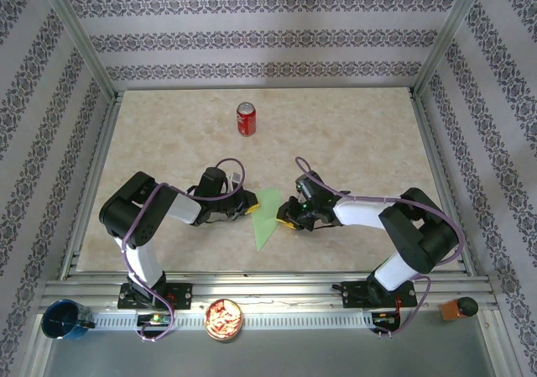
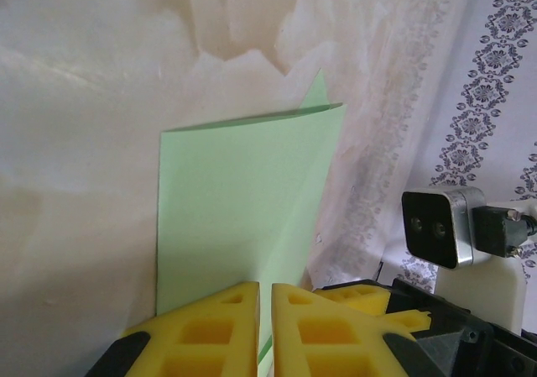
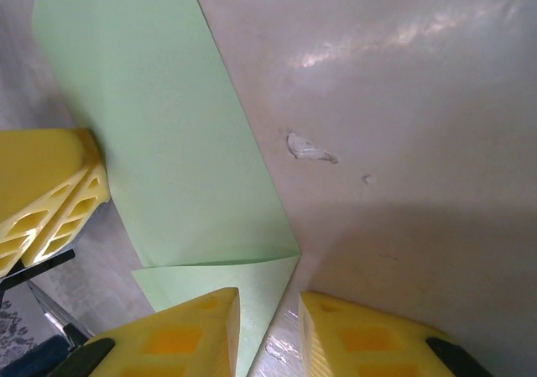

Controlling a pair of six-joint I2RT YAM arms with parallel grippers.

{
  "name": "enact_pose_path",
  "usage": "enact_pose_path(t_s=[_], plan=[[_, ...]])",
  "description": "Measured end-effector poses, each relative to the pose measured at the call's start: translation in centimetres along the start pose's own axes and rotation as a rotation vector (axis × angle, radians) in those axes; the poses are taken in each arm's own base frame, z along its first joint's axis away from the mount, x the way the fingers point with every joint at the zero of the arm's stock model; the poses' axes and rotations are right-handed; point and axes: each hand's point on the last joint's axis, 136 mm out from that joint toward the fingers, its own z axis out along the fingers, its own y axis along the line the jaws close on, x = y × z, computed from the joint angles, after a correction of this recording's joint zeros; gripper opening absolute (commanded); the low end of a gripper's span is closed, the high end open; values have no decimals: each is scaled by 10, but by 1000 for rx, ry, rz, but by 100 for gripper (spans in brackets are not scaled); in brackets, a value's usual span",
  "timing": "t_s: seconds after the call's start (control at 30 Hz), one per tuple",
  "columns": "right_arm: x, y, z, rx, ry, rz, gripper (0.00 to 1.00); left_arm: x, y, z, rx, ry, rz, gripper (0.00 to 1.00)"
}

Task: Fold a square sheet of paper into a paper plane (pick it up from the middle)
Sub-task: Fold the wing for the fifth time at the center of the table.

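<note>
Pinching light-green sheet of paper (image 1: 266, 216), creased triangular, with left gripper (image 2: 265, 297); holding right gripper (image 3: 269, 297) slightly spread beside it; working toward near edge of beige marbled table (image 1: 361, 133), inside patterned walls (image 1: 252, 33)

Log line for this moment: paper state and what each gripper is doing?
paper: folded to a narrow point, between the grippers | left gripper: shut on paper edge | right gripper: open, at a paper corner

Left claw (image 1: 249, 209) and right claw (image 1: 288, 219) flank the folded sheet of paper (image 1: 267, 217); a red can (image 1: 245, 118) stands well beyond.
</note>
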Motion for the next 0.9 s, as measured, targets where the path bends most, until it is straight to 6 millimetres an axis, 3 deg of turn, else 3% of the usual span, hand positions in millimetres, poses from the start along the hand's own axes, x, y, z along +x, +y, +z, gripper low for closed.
enact_pose_path(t_s=[0.73, 0.9], plan=[[-2, 4, 2, 10, -24, 60, 25, 0, -1, 1, 15, 2, -9, 12], [-3, 20, 5, -32, -35, 23, 26, 0, -2, 2, 20, 5, -10, 12]])
